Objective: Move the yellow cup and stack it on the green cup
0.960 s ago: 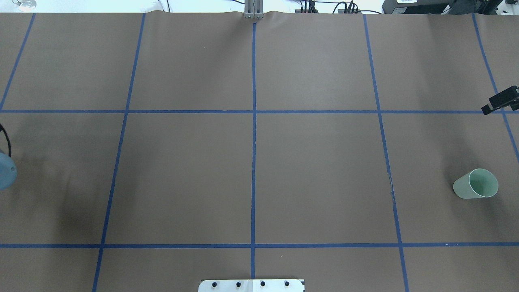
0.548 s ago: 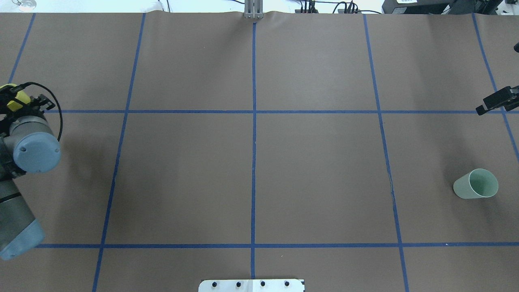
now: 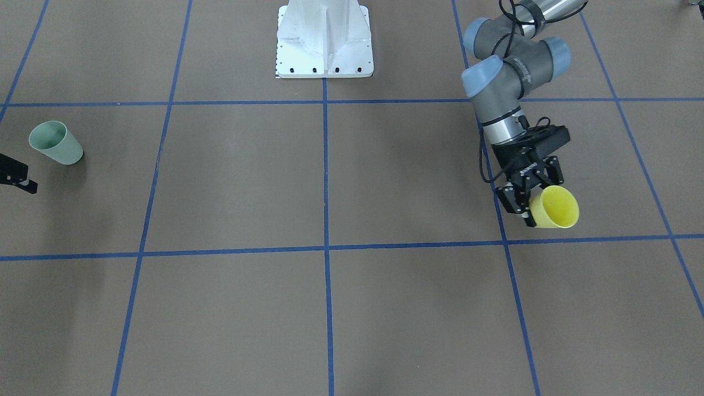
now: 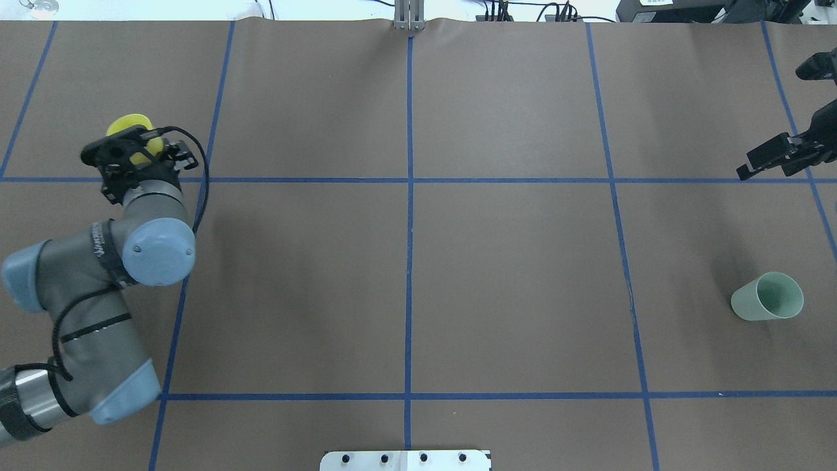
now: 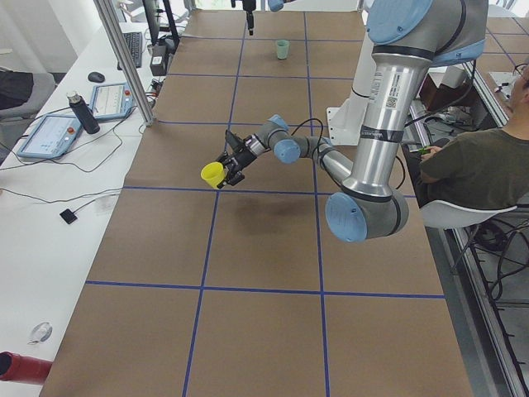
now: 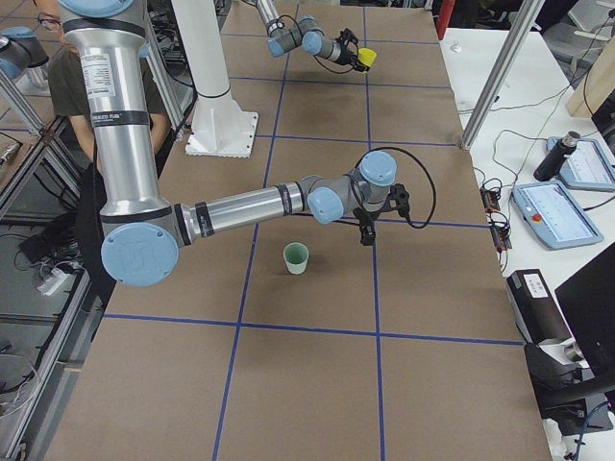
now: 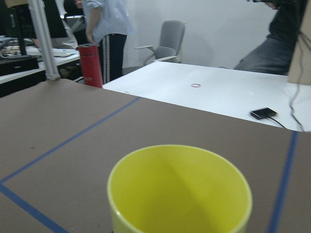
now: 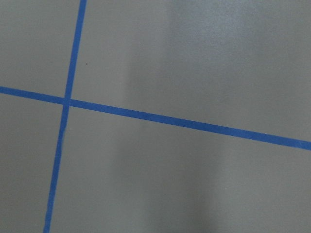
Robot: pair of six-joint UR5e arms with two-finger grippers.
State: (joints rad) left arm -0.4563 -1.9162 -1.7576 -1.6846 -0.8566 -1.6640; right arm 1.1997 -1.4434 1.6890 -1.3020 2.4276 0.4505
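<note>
The yellow cup (image 3: 555, 208) is tilted on its side in my left gripper (image 3: 529, 199), which is shut on it and holds it above the table's left part. It also shows in the overhead view (image 4: 129, 124), the left view (image 5: 212, 174) and the left wrist view (image 7: 180, 194), mouth towards the camera. The green cup (image 4: 768, 297) stands upright on the table at the right, also in the front view (image 3: 55, 143) and right view (image 6: 296, 257). My right gripper (image 4: 762, 160) hangs beyond the green cup at the view's edge. It is open.
The table is brown paper with a blue tape grid. The robot's white base plate (image 3: 324, 38) is at the robot's edge. A side table (image 5: 50, 132) with tablets and a bottle runs along the far edge. A red bottle (image 7: 91, 65) and a seated person (image 5: 471, 165) are nearby.
My left arm has swung in from the overhead view's left edge, carrying the yellow cup to the right. My right gripper has shifted a little left into view. The green cup has not moved.
</note>
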